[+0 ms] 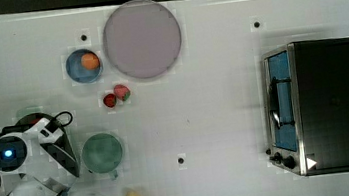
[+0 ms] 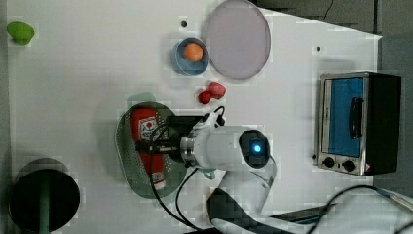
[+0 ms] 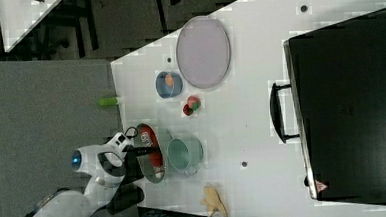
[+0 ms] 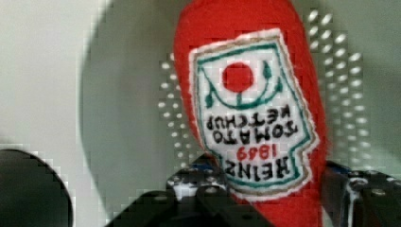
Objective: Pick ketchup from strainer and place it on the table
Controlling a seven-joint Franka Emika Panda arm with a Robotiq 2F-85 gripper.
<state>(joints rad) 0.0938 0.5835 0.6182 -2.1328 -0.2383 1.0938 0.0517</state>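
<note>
Inside the strainer, the tool straddles the middle of the ketchup, one finger on each side of the bottle in the wrist view, though whether they are already pinching it I cannot tell. The bottle lies flat along the strainer's perforated bottom, with the green cup just beside the strainer and the strawberries a little beyond on the tabletop. The grasp looks to be the step in hand; next, I judge, comes a firm pinch, a lift clear of the strainer's rim, then a carry to bare tabletop away from the cup.
</note>
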